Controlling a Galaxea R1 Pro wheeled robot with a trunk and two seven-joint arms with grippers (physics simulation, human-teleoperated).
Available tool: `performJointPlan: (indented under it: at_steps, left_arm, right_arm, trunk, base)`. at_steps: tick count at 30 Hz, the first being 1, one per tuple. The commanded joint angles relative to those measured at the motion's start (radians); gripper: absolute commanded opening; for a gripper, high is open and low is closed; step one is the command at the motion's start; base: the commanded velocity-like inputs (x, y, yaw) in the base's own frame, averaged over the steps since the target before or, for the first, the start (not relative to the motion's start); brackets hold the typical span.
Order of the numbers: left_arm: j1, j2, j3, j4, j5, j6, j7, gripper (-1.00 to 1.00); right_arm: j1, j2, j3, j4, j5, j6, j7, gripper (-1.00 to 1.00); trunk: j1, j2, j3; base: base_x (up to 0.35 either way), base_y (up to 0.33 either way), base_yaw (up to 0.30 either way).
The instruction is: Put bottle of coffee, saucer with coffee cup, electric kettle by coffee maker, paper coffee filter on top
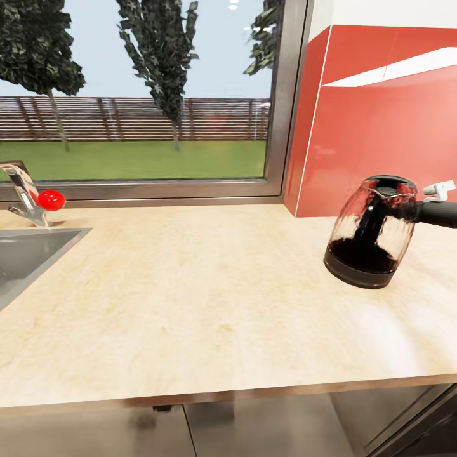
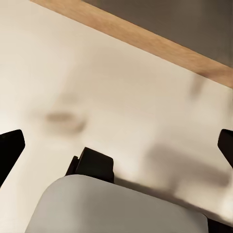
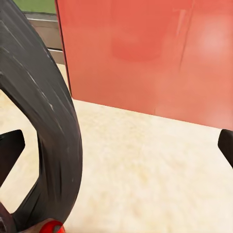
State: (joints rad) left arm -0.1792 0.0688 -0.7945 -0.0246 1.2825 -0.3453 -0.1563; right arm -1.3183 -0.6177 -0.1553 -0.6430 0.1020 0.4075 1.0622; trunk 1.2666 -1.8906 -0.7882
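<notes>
The electric kettle [image 1: 371, 231], rounded clear glass with a black base and lid, stands on the kitchen countertop [image 1: 209, 292] at the right, in front of the red wall. It leans a little, and its black handle [image 1: 438, 214] is within the head view. In the right wrist view that handle [image 3: 51, 126] is a thick dark curve close to one finger. My right gripper [image 3: 116, 145] is open around it, with its fingers [image 3: 9, 148] wide apart. My left gripper [image 2: 116, 145] is open too, over a pale surface, with nothing between its fingers.
A steel sink [image 1: 25, 257] is set into the counter at the left, with a faucet [image 1: 22, 193] and a red knob [image 1: 51, 200] behind it. A window [image 1: 139, 95] runs along the back. The red wall panel [image 1: 381, 120] stands behind the kettle. The counter's wooden front edge [image 1: 222, 395] is near me.
</notes>
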Motion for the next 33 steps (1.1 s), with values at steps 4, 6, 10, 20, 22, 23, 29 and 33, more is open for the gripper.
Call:
performJointPlan:
  at_steps: [4,6,10,20,22,23,29,33]
  left_arm:
    - [0.000,0.000,-0.006,0.000,0.011,-0.001,-0.005,1.00]
    - [0.000,0.000,-0.006,0.000,0.011,-0.001,-0.005,1.00]
    - [0.000,0.000,-0.006,0.000,0.011,-0.001,-0.005,1.00]
    - [0.000,0.000,-0.006,0.000,0.011,-0.001,-0.005,1.00]
    - [0.000,0.000,-0.006,0.000,0.011,-0.001,-0.005,1.00]
    - [0.000,0.000,-0.006,0.000,0.011,-0.001,-0.005,1.00]
    - [0.000,0.000,-0.006,0.000,0.011,-0.001,-0.005,1.00]
    - [0.000,0.000,-0.006,-0.001,0.011,-0.001,-0.005,1.00]
  right_arm:
    - [-0.001,0.001,-0.006,-0.001,0.010,0.007,0.009,1.00]
    - [-0.001,0.001,-0.006,-0.001,0.010,0.007,0.010,1.00]
    - [-0.001,0.001,-0.005,-0.001,0.010,0.007,0.009,1.00]
    - [-0.001,0.001,-0.003,-0.002,0.010,0.007,0.010,1.00]
    - [-0.001,0.001,-0.005,-0.001,0.010,0.006,0.021,-1.00]
    - [-0.001,0.001,-0.006,-0.002,0.010,0.007,0.040,-1.00]
    - [-0.001,0.001,-0.007,-0.001,0.010,0.007,0.062,-1.00]
    - [-0.001,0.001,-0.007,-0.002,0.010,0.007,0.063,-1.00]
  trunk:
    - [0.000,0.000,-0.001]
    - [0.000,0.000,-0.001]
    - [0.000,0.000,-0.001]
    - [0.000,0.000,-0.001]
    - [0.000,0.000,-0.001]
    - [0.000,0.000,-0.001]
    - [0.000,0.000,-0.001]
    - [0.000,0.000,-0.001]
  base:
    - [0.040,0.000,0.000]
    - [0.065,0.000,0.000]
    - [0.029,0.000,0.000]
    - [0.004,0.000,0.000]
    - [0.000,0.000,0.000]
    - [0.000,0.000,0.000]
    - [0.000,0.000,0.000]
    - [0.000,0.000,0.000]
